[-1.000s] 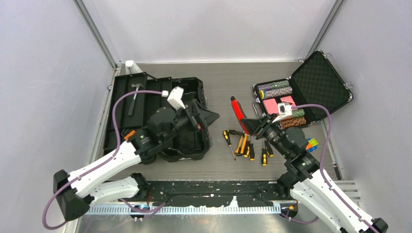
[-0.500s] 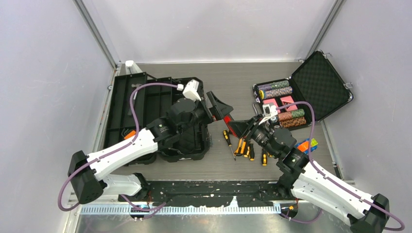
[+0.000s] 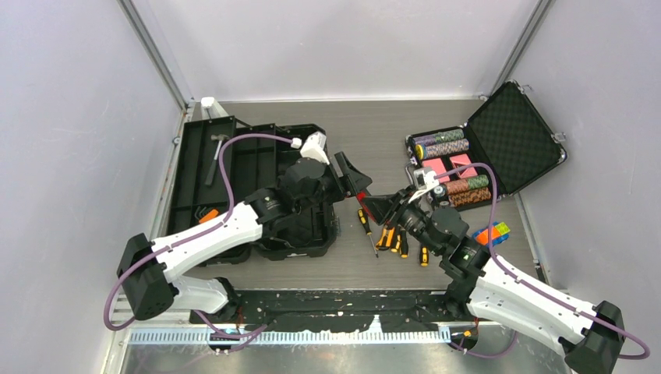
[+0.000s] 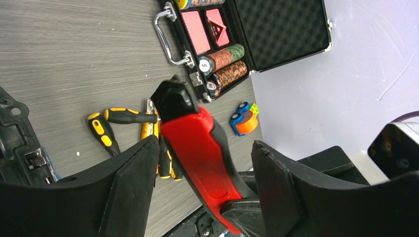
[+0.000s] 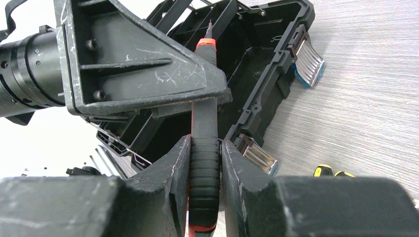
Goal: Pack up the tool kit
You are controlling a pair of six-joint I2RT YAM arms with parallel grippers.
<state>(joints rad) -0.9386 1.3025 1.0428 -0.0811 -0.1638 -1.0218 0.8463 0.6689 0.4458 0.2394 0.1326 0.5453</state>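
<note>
The black toolbox (image 3: 234,156) lies open on the left with a hammer (image 3: 212,160) inside. My right gripper (image 3: 392,204) is shut on the ribbed black end of a red-and-black tool (image 5: 204,163) and holds it above the table beside the toolbox. My left gripper (image 3: 355,178) has reached across to it. In the left wrist view its open jaws stand on either side of the red handle (image 4: 197,143), with a gap showing on each side. Several yellow-and-black screwdrivers (image 3: 394,238) lie on the table below the two grippers.
A small foam-lined case (image 3: 499,140) with poker chips stands open at the back right. A coloured toy car lies near the right arm. The toolbox's metal latches (image 5: 309,59) hang on its right wall.
My left arm swung right from over the toolbox to the red tool, and its jaws have narrowed round the handle. My right gripper carried the tool left to meet it.
</note>
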